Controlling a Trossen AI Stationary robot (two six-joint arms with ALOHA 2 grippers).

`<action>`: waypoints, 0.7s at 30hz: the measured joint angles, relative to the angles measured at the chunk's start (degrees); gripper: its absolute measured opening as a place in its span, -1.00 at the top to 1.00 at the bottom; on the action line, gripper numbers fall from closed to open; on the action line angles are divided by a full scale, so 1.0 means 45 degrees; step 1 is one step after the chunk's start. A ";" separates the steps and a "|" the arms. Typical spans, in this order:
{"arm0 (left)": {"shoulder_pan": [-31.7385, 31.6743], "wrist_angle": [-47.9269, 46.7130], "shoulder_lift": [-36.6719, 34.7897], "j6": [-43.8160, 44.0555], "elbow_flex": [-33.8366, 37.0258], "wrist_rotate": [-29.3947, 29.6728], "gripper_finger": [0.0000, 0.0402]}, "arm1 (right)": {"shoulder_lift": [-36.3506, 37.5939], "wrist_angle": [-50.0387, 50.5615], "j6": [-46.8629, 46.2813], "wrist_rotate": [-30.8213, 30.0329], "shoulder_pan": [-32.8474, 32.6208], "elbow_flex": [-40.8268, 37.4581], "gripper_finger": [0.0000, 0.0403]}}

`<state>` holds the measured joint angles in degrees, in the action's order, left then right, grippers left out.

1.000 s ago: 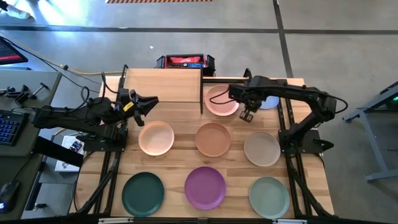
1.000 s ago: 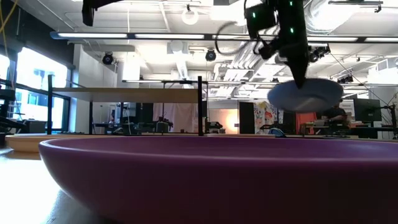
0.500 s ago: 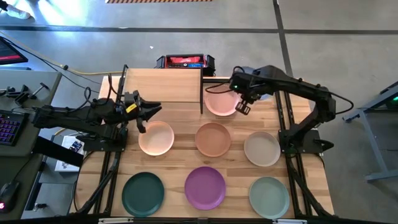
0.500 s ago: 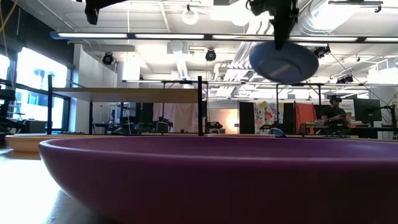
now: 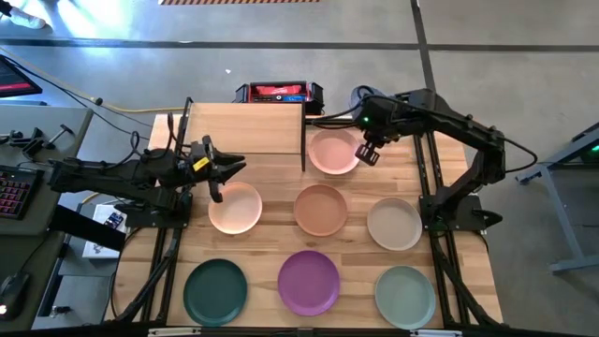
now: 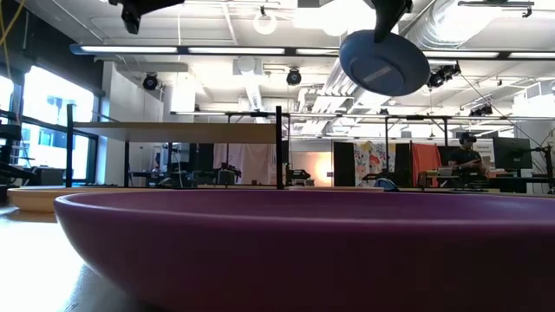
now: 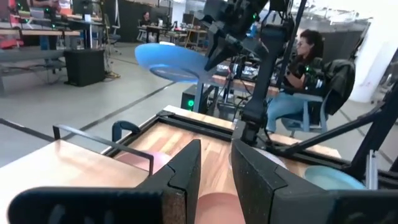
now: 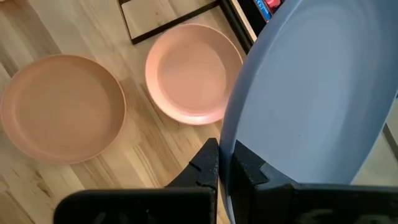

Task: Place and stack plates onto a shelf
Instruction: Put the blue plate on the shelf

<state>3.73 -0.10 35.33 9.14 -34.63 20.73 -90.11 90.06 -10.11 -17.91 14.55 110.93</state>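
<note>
While the right gripper pinches only the rim of the blue plate, high at upper right in the low view, the plate could tilt or slip, perhaps clipping the shelf post. The left gripper waits open.

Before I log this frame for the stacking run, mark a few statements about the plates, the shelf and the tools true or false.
1. The right tool grips the blue plate by its rim. True.
2. The blue plate rests on the shelf. False: it hangs in the air, above shelf height.
3. The pink plate lies on the tabletop beside the shelf. True.
4. The left tool holds the peach plate. False: it hovers near it, empty.
5. The purple plate sits in the front row. True.
</note>
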 joint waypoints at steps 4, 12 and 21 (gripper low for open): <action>0.0000 -0.0296 0.0006 0.0415 0.0000 -0.0038 0.60 | 0.0000 -0.0042 0.0160 0.0007 0.0000 0.0000 1.00; -0.0177 -0.0466 0.0204 0.0934 0.0000 -0.0068 0.40 | 0.0000 -0.1285 0.0835 0.0014 -0.0511 0.0000 1.00; -0.1378 -0.0395 0.0717 0.3675 0.0000 0.0090 0.18 | -0.0005 -0.3357 0.3487 0.0108 -0.1930 0.0000 1.00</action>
<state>-2.48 -1.88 38.56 25.67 -34.63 21.14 -90.13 74.95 5.58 -17.43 5.86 110.93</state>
